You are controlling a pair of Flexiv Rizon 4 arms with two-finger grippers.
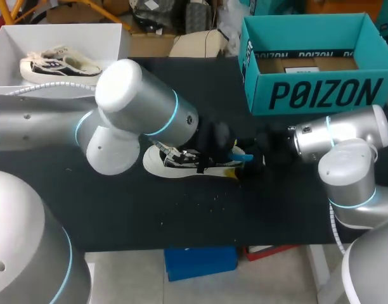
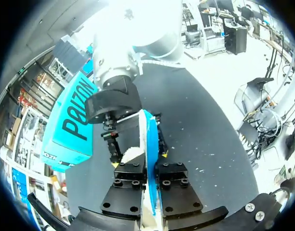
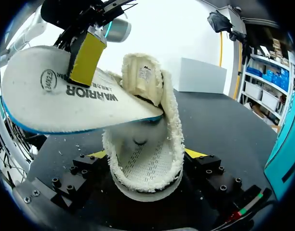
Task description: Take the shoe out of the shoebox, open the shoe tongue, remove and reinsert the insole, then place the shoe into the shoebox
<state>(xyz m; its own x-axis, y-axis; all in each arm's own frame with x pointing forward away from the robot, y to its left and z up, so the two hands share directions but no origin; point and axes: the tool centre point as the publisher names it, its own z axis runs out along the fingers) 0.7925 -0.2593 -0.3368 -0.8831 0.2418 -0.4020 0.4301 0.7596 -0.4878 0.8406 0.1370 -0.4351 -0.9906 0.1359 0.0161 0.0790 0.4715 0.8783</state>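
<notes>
A white and black shoe (image 1: 181,161) lies on its sole in the middle of the black table. My right gripper (image 1: 254,158) comes in from the right and grips the shoe's heel; in the right wrist view the fleecy heel collar (image 3: 172,120) fills the space between its fingers (image 3: 145,156). The shoe's tongue (image 3: 140,77) stands up. My left gripper (image 1: 235,156) is shut on the white, blue-edged insole (image 3: 56,96), which is lifted over the shoe's opening. In the left wrist view the insole (image 2: 151,139) stands edge-on between the fingers (image 2: 150,161).
An open teal shoebox (image 1: 314,95) stands at the back right, close behind my right arm. A white box (image 1: 111,35) at the back left holds a second shoe (image 1: 58,63). Small white crumbs lie on the table in front of the shoe.
</notes>
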